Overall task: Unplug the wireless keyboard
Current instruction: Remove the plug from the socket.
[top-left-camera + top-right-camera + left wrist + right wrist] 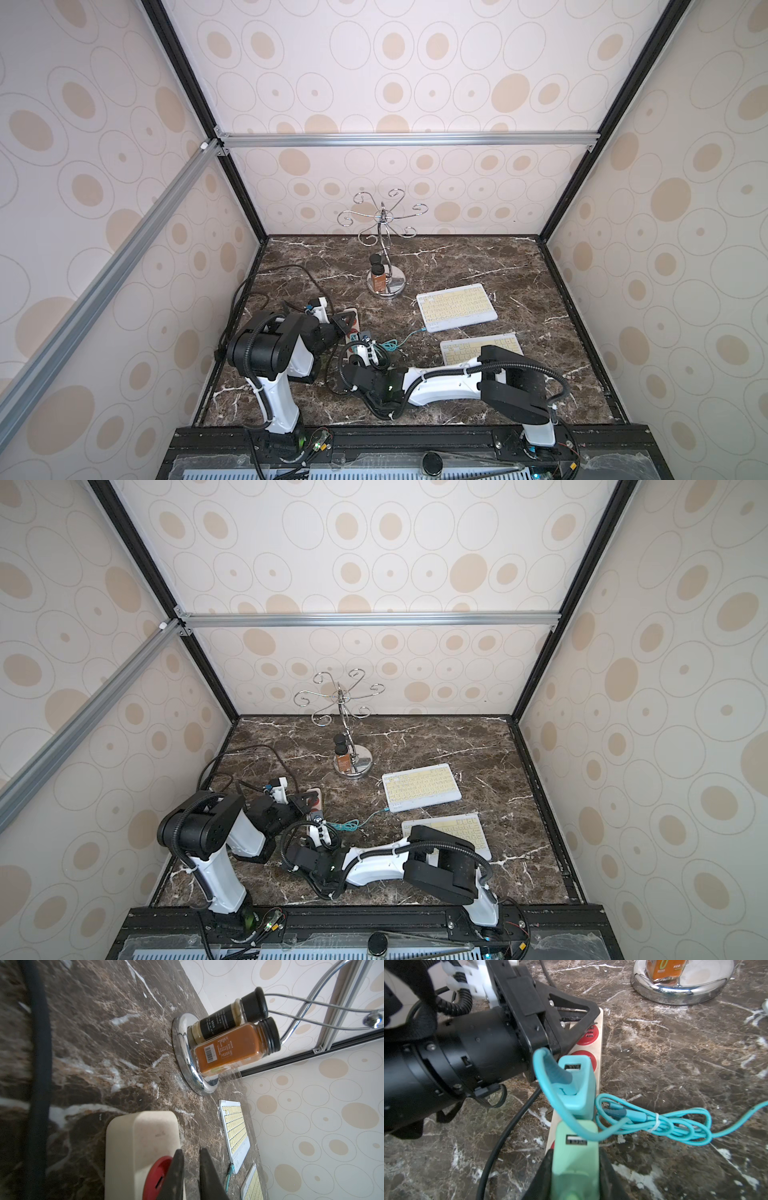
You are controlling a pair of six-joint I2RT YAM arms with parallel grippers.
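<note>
Two white keyboards with yellow keys lie at the right: the far keyboard point(456, 306) point(420, 786) point(235, 1136) and a nearer one point(465, 348), partly under my right arm. A teal cable point(405, 338) point(654, 1122) runs from the far keyboard's corner to a teal charger point(577, 1084) on the cream power strip point(353, 320) point(143, 1138). My right gripper point(575, 1155) point(365, 353) is shut on the light green charger point(575, 1167) beside it. My left gripper point(192, 1150) point(591, 1014) rests on the strip's far end, fingers almost together, holding nothing.
A chrome hook stand point(384, 286) with two spice jars point(232, 1030) on its base stands behind the strip. A thick black cord point(249, 291) loops along the left wall. Patterned walls close in three sides.
</note>
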